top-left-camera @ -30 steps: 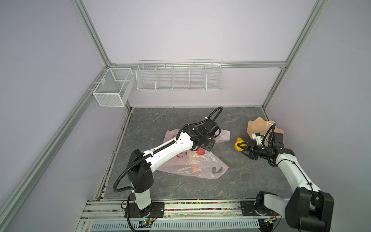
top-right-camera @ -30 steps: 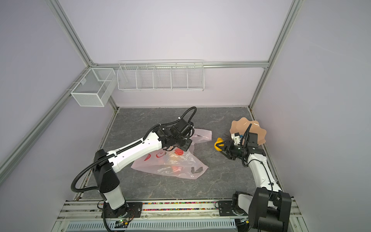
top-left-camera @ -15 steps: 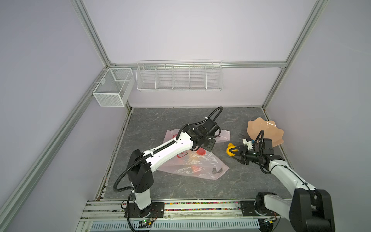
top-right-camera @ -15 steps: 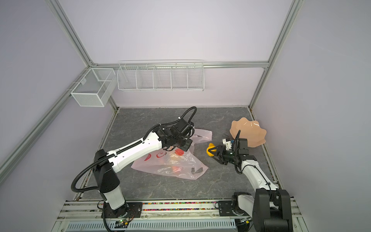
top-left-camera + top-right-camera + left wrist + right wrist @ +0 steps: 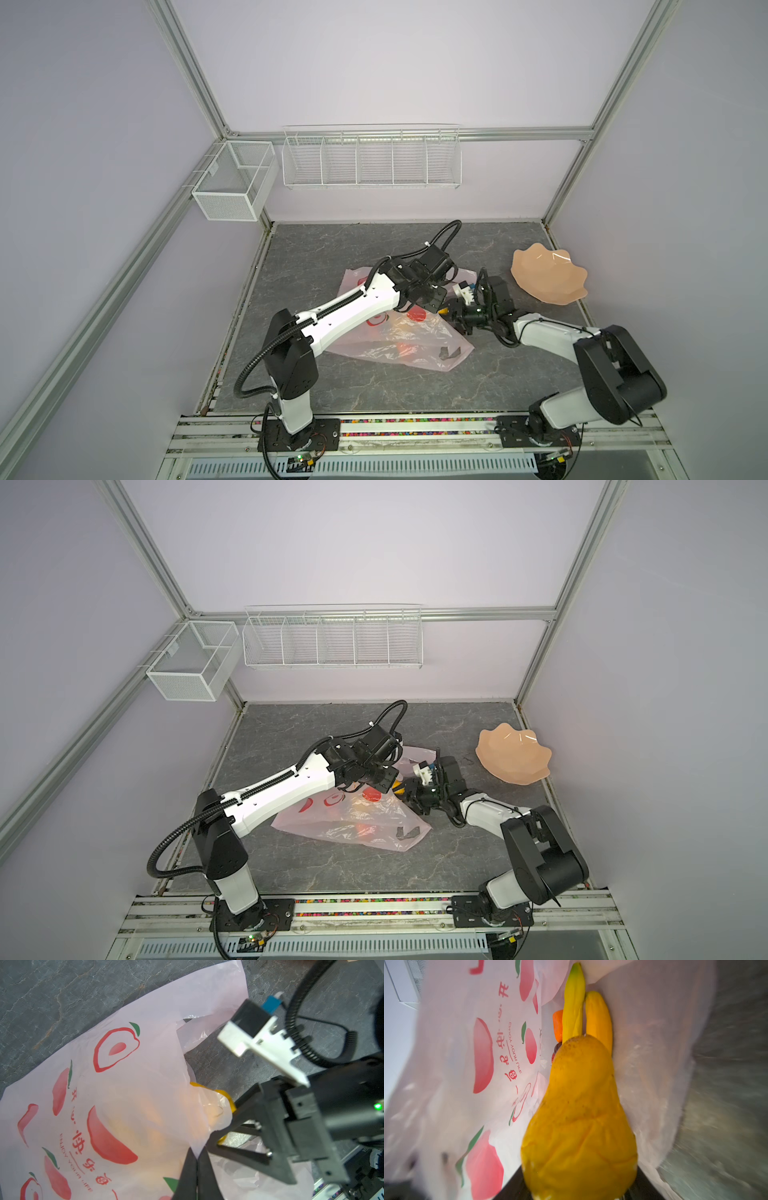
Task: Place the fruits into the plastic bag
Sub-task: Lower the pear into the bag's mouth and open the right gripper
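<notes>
Pink peach-print bag (image 5: 124, 1095), mouth open; yel. pear (image 5: 579, 1126) at mouth, bananas (image 5: 573, 1001) inside.

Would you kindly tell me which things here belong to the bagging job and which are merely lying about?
Job:
bag
pear, held in right claw
banana, in bag
left claw, pinching bag's rim

Lying about:
plate
wire rack
mesh basket

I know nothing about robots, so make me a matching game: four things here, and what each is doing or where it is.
1 left gripper
2 right gripper
3 plate
4 banana

a holding the yellow pear
b inside the bag
c pinching the bag's edge
d standing apart on the right

Pairs: 1-c, 2-a, 3-d, 4-b
</notes>
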Available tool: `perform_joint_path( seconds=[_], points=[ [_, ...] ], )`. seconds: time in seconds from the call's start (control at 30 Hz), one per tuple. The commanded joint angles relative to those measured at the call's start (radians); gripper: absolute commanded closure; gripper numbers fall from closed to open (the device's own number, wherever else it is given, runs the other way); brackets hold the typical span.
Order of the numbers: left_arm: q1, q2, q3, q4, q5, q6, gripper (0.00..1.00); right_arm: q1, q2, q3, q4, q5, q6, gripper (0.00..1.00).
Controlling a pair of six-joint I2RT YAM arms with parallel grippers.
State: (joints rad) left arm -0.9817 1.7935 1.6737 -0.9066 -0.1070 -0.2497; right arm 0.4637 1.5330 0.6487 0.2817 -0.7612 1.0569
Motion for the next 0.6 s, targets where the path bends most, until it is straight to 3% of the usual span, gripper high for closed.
perform_joint_path(
  seconds=[0.0, 0.2, 0.37, 0.57],
  points=[
    [0.004, 0.015, 0.029, -0.001, -0.006, -0.002, 1.0, 0.088, 0.079, 0.051, 0.186, 0.034, 0.116, 0.72],
    [0.005, 0.006, 0.023, 0.0, -0.013, -0.003, 1.0, 0.206, 0.244, 0.117, 0.333, 0.041, 0.215, 0.72],
    [0.004, 0.002, 0.019, 0.002, -0.015, -0.002, 1.0, 0.244, 0.316, 0.165, 0.331, 0.035, 0.23, 0.68],
    [0.005, -0.005, 0.009, 0.004, -0.019, -0.002, 1.0, 0.252, 0.335, 0.18, 0.294, 0.035, 0.225, 0.34]
  ],
)
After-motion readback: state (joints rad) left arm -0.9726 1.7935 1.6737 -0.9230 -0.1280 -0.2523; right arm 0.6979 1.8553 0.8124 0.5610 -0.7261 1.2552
